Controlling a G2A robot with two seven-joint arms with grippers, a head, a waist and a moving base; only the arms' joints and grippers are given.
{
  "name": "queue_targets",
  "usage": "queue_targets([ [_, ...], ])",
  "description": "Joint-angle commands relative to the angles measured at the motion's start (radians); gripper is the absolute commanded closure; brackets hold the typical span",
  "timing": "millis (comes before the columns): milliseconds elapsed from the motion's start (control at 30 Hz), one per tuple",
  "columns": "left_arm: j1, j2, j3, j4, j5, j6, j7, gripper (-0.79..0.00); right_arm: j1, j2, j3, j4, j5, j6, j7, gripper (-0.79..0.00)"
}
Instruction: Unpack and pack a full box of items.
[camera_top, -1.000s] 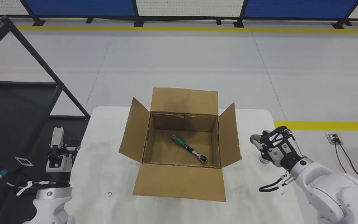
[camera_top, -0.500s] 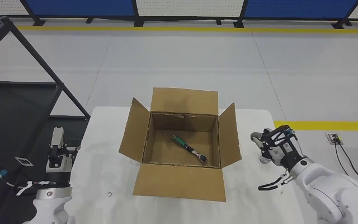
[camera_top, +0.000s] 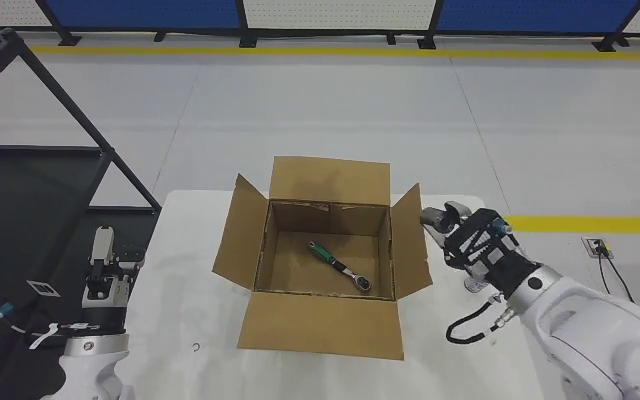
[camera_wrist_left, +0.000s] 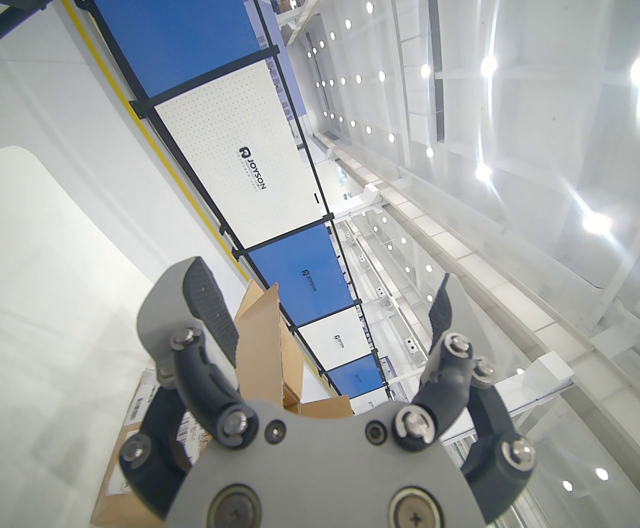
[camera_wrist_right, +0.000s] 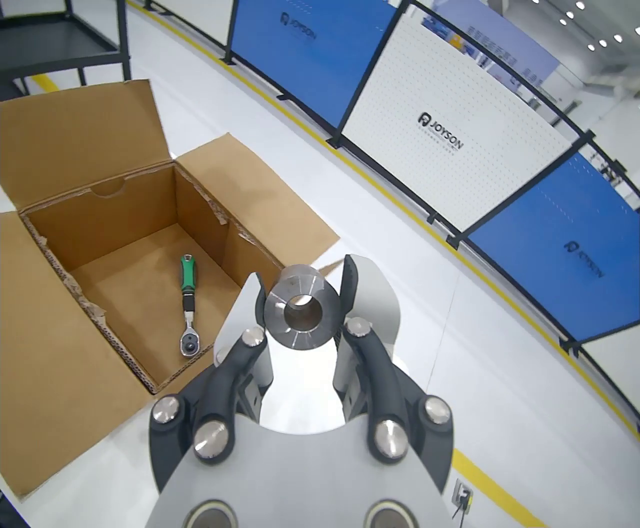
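An open cardboard box (camera_top: 322, 325) stands in the middle of the white table (camera_top: 190, 300), its flaps spread outward. A green-handled ratchet wrench (camera_top: 340, 266) lies on the box floor; the right wrist view shows it too (camera_wrist_right: 187, 300), inside the box (camera_wrist_right: 60, 310). My right gripper (camera_top: 447, 223) hovers just beyond the box's right flap, shut on a grey metal cylinder (camera_wrist_right: 300, 312) with a bore through it. My left gripper (camera_top: 103, 250) is at the table's left edge, pointing upward and open with nothing in it (camera_wrist_left: 320, 285). Beyond its fingers a box flap (camera_wrist_left: 265, 340) shows.
A small ring-shaped bit (camera_top: 196, 347) lies on the table in front of the box's left corner. A black metal rack (camera_top: 50, 190) stands left of the table. Bare tabletop lies to the left of the box; a small round silvery item stands on the table to the right.
My right gripper has risen and moved left toward the box's right flap, carrying the metal cylinder. The left arm and the wrench have stayed still.
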Motion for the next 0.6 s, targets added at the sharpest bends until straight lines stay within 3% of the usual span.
queue_targets([
  [0, 0.0, 0.0, 0.0, 0.0, 0.0, 0.0, 0.0, -0.785, 0.057, -0.002, -0.059, 0.007, 0.001, -0.02, 0.038, 0.0],
  [367, 0.0, 0.0, 0.0, 0.0, 0.0, 0.0, 0.0, -0.785, 0.363, -0.057, -0.444, 0.191, 0.024, 0.043, 0.182, 0.0],
  [567, 0.0, 0.0, 0.0, 0.0, 0.0, 0.0, 0.0, -0.785, 0.496, -0.107, -0.604, 0.341, 0.065, 0.153, 0.25, 0.0],
])
